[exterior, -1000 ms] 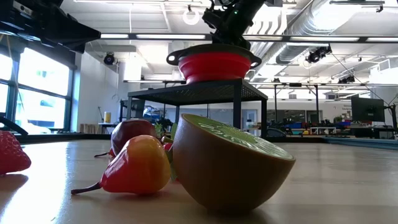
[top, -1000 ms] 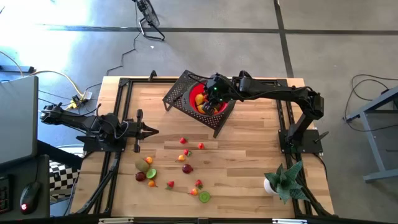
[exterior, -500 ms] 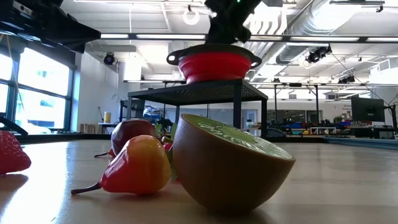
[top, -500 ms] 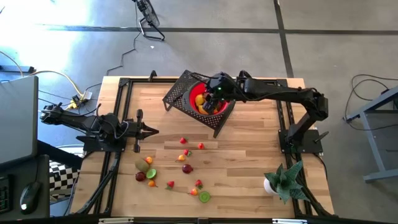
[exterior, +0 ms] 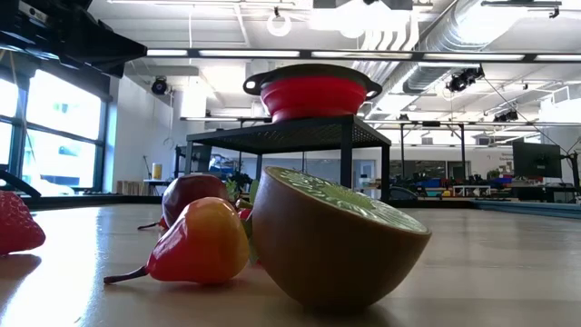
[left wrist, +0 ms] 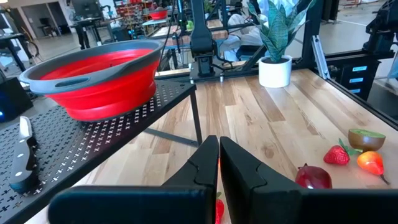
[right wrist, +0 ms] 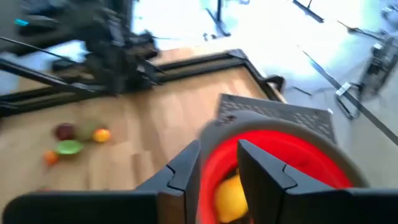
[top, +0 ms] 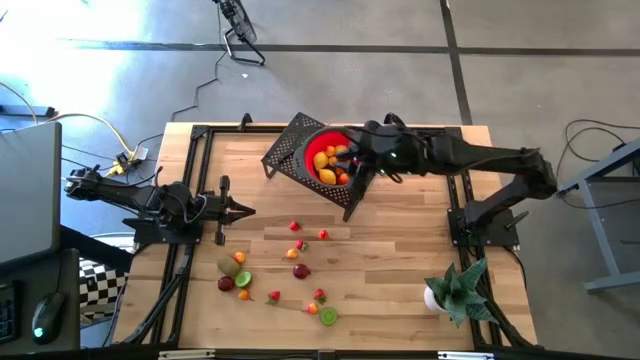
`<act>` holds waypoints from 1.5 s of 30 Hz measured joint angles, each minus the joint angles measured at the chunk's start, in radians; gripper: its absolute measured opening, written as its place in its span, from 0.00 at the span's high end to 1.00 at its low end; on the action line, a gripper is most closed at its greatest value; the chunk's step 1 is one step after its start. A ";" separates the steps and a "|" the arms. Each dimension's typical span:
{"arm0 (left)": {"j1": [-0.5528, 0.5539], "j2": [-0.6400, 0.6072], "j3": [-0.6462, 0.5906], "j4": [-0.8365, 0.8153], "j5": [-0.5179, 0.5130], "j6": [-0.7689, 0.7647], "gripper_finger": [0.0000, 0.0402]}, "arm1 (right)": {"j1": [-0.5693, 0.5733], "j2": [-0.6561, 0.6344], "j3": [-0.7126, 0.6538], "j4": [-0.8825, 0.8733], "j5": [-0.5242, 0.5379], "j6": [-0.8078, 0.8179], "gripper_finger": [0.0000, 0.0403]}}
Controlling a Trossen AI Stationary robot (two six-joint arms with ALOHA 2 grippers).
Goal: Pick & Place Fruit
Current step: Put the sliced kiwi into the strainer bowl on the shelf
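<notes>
- The right claw [top: 352, 160] hangs over the rim of the red bowl [top: 313, 172] on the side nearer its own arm, fingers [right wrist: 186, 168] a small gap apart and nothing between them.
- That bowl sits up on a black perforated stand [top: 285, 148] at the far middle of the worktop [top: 400, 240].
- Inside the bowl: a heap of fruit [top: 326, 162], yellow, orange and red pieces packed together.
- Through the right wrist camera, one yellow piece [right wrist: 231, 196] shows in the bowl just past the fingertips.
- More fruit lies loose on the bare wood [top: 297, 252], scattered across the near middle of the worktop, well apart from the stand.
- In that scatter: a halved kiwi [top: 328, 316] at the near edge, a brown piece [top: 228, 266] toward the left arm's side, and a dark red one [top: 301, 270] in between.
- From worktop height, the kiwi half [exterior: 331, 238] fills the foreground with a red-yellow pepper-shaped piece [exterior: 195, 242] touching its side.
- The left claw [top: 247, 210] waits well above the left side of the worktop, fingers pressed together, holding nothing.
- A spiky green plant in a white pot [top: 455, 290] stands at the near right corner.
</notes>
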 joint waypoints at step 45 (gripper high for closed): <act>0.000 0.000 0.000 -0.041 0.003 -0.007 0.97 | 0.303 -0.022 -0.001 0.021 -0.068 -0.017 0.98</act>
